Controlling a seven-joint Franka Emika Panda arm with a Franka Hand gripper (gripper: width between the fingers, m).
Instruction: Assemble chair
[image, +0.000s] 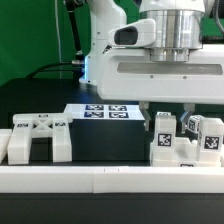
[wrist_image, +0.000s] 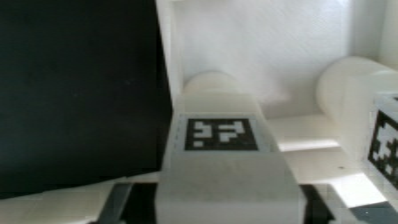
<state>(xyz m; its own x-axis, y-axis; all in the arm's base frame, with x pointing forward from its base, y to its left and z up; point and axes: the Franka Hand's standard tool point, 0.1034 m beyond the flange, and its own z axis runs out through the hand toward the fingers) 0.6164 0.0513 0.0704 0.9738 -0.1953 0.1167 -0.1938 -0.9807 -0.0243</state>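
At the exterior view's left we see a low white chair part (image: 38, 140), blocky, with small tags on top. It sits on the black table (image: 110, 140), just behind a long white rail (image: 100, 182) that runs along the near edge. To the right of this part the table is bare and dark, a broad open stretch. Behind that stretch the marker board (image: 105, 111) lies flat, close to the parts on either side.

At the exterior view's right stands a cluster of chair parts (image: 190, 155), close against the rail. It is a chunky base with several upright pieces bearing square tags. The arm (image: 160, 60) hangs directly over this cluster, and its wide white body fills the room above.

The fingers (wrist_image: 134, 208) reach down on either side of one upright tagged piece (image: 163, 128). In the wrist view we see that piece with its tag facing us and the dark fingers pressed to its two flanks, so they are closed on it. A rounded white part (wrist_image: 347, 95) sits just beside it, and black table shows on the other side.
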